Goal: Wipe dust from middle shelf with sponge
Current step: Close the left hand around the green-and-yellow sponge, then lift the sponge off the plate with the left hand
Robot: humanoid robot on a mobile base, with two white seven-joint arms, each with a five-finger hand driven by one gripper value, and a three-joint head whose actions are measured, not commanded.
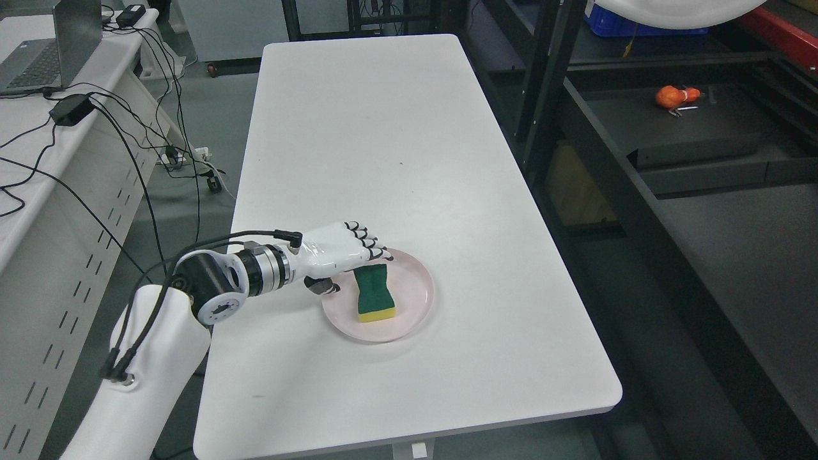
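Green-and-yellow rectangular sponge (374, 293) lies on a pink round plate (415, 313); likely light, soft, best pinched at its narrow waist; left hand (339, 250) fingers spread, empty, beside it

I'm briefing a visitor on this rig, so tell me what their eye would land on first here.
First the green and yellow sponge lying on a pink plate near the front of the white table. Next the left hand, reaching in at the plate's left rim with its fingers over the sponge's far end. An orange object sits on the dark shelf at right.
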